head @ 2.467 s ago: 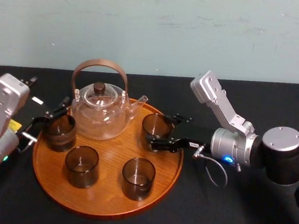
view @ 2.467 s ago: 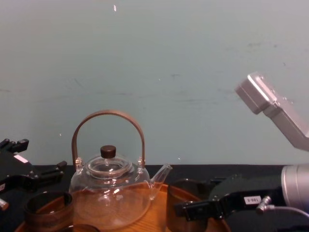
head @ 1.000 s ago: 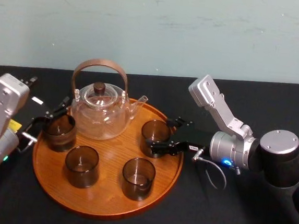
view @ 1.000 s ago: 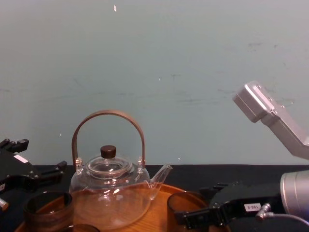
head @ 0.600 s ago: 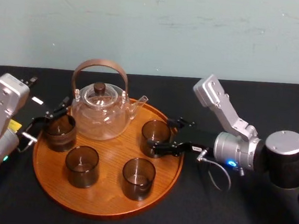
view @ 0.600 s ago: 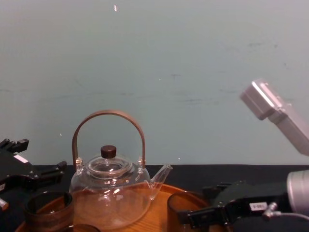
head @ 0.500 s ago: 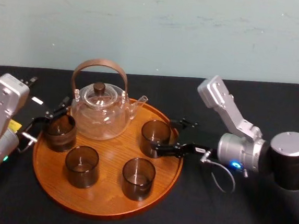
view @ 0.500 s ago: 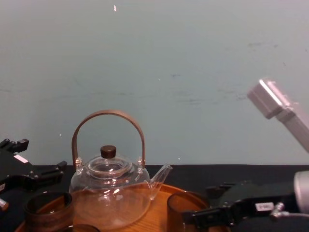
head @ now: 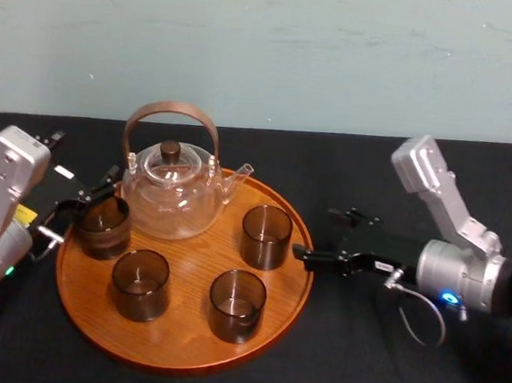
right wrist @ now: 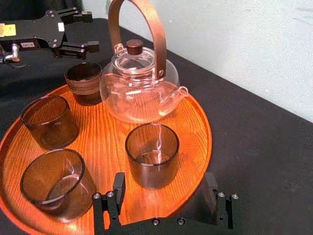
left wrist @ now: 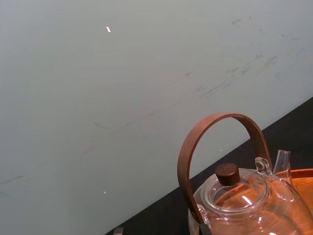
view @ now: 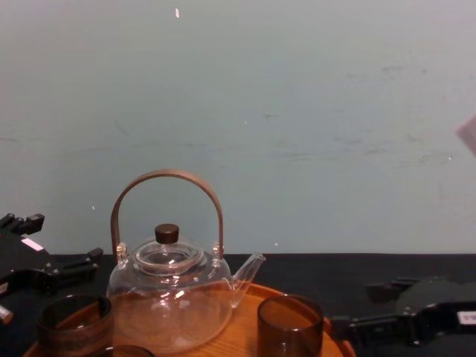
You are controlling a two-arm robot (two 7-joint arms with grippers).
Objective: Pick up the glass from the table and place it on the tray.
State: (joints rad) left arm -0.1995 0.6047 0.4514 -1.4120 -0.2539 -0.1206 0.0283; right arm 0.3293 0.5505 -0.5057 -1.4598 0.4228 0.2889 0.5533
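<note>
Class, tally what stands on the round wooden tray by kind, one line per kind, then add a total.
Smoky glasses: 4
Glass teapot: 1
Total: 5

tray (head: 180,339) lay on table (head: 357,371) | teapot (head: 170,197) at tray's back | glass (head: 265,237) at tray's right | left glass (head: 103,226) at tray's left | front-left glass (head: 139,283) and front glass (head: 236,304) at tray's front | left gripper (head: 83,205) just off tray's left rim | right gripper (head: 315,234) just off tray's right rim

Black-clothed table (head: 362,367), round orange-brown wooden tray (head: 176,332) flat on it.
</note>
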